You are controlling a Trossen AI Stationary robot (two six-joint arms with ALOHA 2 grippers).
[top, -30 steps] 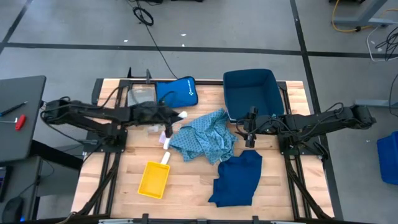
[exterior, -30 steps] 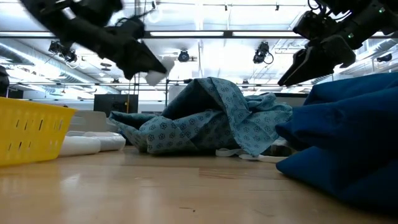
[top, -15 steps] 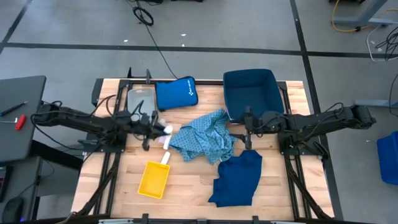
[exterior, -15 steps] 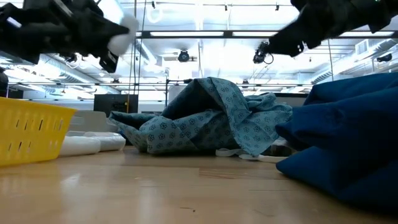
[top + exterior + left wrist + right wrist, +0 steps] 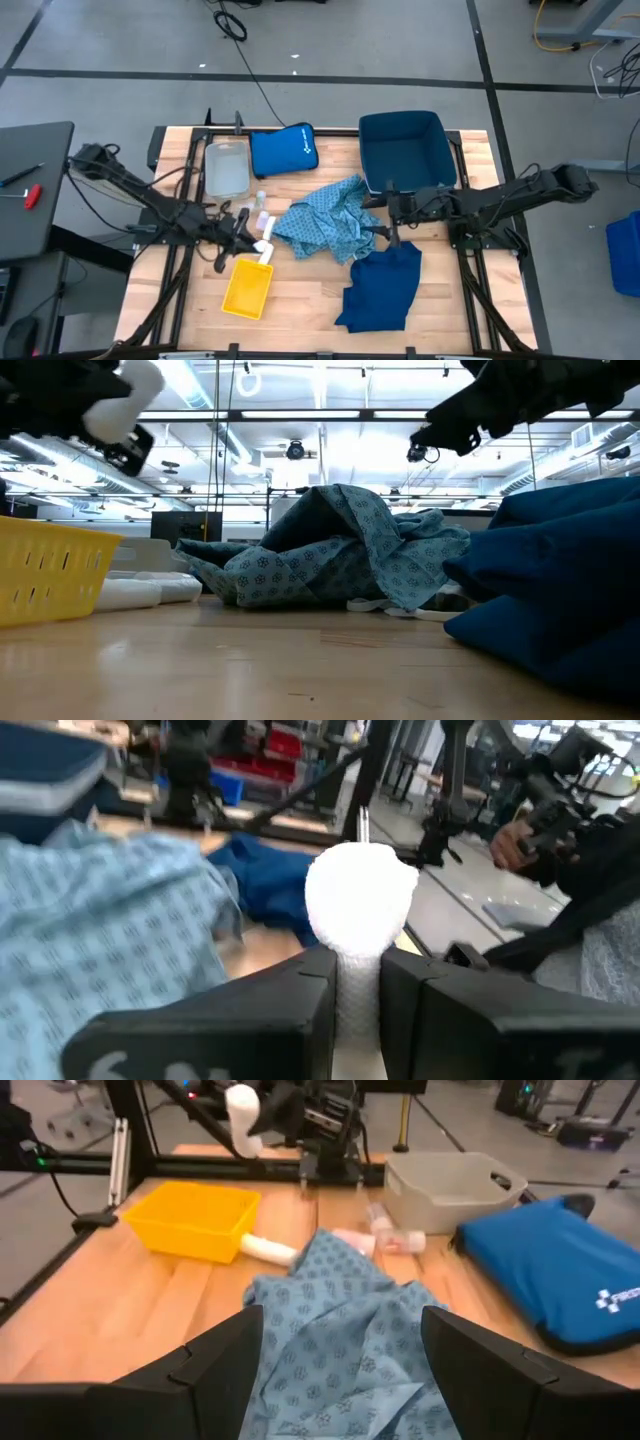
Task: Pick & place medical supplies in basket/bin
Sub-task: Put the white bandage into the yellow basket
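Observation:
My left gripper (image 5: 250, 242) is shut on a white roll (image 5: 360, 900) in the air, just beyond the far right corner of the yellow bin (image 5: 248, 288). Another white roll (image 5: 268, 1248) lies on the table against that bin, and small vials (image 5: 385, 1235) lie farther back. The light-blue patterned garment (image 5: 330, 225) is heaped mid-table. The navy garment (image 5: 385, 285) lies near its right side. My right gripper (image 5: 345, 1335) hangs open over the light-blue garment's right edge, touching nothing. My left gripper pinches the white roll between its two fingers (image 5: 300, 1000), with one rounded end (image 5: 360, 885) sticking out past the fingertips. The fingers lie roughly level and point toward the table's right. The roll is lifted clear of the table (image 5: 125, 410).
A dark-blue bin (image 5: 405, 150) stands at the far right. A royal-blue pouch (image 5: 283, 150) and a clear tray (image 5: 226, 168) sit at the far edge. Bare wood shows along the near edge, between the yellow bin and the navy garment.
My left gripper, keeping the white roll, has travelled from beside the light-blue garment's far left edge toward the near edge and somewhat left, ending at the yellow bin. My right gripper has shifted a little left, over the light-blue garment.

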